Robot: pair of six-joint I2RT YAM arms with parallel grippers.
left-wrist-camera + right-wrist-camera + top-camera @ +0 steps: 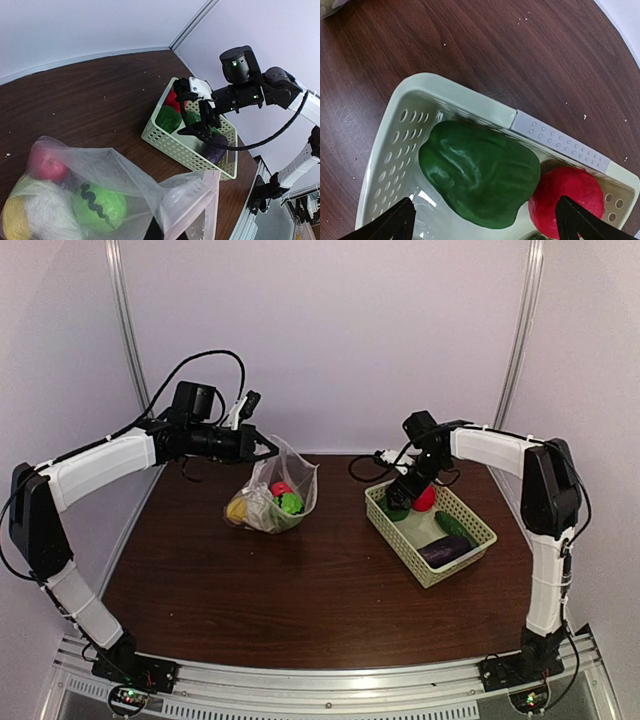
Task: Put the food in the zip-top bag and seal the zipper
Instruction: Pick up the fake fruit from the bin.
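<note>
The clear zip-top bag (275,495) rests on the table, its top corner held up by my left gripper (267,447), which is shut on the plastic. In the left wrist view the bag (125,170) holds a green ball (97,207), a red-pink ball (47,165), a yellow piece (12,225) and white cauliflower (45,215). The zipper strip (212,200) runs along the open mouth. My right gripper (410,495) is open above the basket, its jaws either side of a dark green piece (480,175), beside a red ball (567,197).
The pale green lattice basket (395,538) stands at the right and also holds a purple eggplant (445,551) and a green cucumber (455,526). A grey strip (560,140) lies on its rim. White walls enclose the table on three sides.
</note>
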